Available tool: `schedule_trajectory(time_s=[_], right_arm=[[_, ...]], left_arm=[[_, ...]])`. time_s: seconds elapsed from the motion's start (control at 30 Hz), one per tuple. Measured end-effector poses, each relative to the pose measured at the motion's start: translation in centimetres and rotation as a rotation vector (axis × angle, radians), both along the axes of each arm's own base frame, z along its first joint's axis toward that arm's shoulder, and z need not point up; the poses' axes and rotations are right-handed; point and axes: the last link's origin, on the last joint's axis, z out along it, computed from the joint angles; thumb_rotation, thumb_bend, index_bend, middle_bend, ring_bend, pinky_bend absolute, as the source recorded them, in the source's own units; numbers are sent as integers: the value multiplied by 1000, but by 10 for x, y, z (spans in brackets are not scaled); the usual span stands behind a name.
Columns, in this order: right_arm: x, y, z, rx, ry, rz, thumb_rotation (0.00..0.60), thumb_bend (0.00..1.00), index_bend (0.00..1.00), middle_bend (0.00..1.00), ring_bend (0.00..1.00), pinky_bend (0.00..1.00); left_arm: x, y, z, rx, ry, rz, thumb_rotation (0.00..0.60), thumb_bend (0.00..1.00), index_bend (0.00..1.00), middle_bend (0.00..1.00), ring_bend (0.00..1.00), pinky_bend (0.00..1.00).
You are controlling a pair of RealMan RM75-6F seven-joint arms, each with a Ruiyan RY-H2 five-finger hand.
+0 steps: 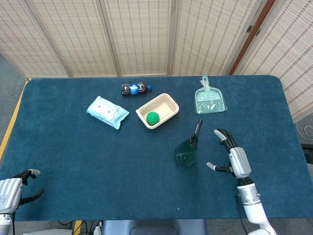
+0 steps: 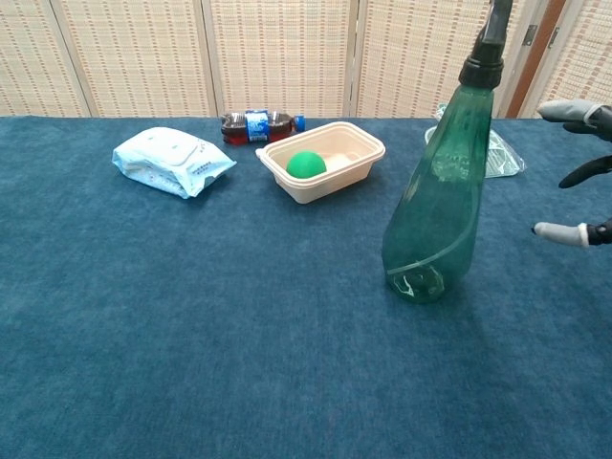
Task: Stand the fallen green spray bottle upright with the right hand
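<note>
The green spray bottle [image 1: 188,149] [image 2: 436,206] stands upright on the blue table, its black nozzle on top. My right hand [image 1: 233,157] [image 2: 581,172] hovers just to the bottle's right, fingers spread and holding nothing, with a clear gap to the bottle. At the table's near left corner my left hand [image 1: 17,185] hovers with fingers apart and nothing in it; only the head view shows it.
A beige tray [image 1: 166,104] holding a green ball [image 1: 152,117] lies behind the bottle. A wipes pack [image 1: 107,111] and a lying cola bottle [image 1: 134,88] are at back left, a clear dustpan [image 1: 210,99] at back right. Blue table cloth [image 1: 98,156] covers everything.
</note>
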Motion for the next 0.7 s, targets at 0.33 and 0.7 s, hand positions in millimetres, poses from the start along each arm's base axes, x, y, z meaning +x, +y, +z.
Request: schedule_trajectory(time_s=[0.33, 0.7], right_arm=[[-12, 7, 53, -50, 485, -40, 600, 0, 128, 91, 51, 317], [-27, 23, 77, -60, 619, -94, 600, 0, 128, 91, 51, 317]], left_arm=[[17, 13, 6, 0, -45, -37, 600, 157, 372, 458, 539, 685], [33, 29, 12, 7, -47, -81, 600, 157, 372, 457, 539, 685]])
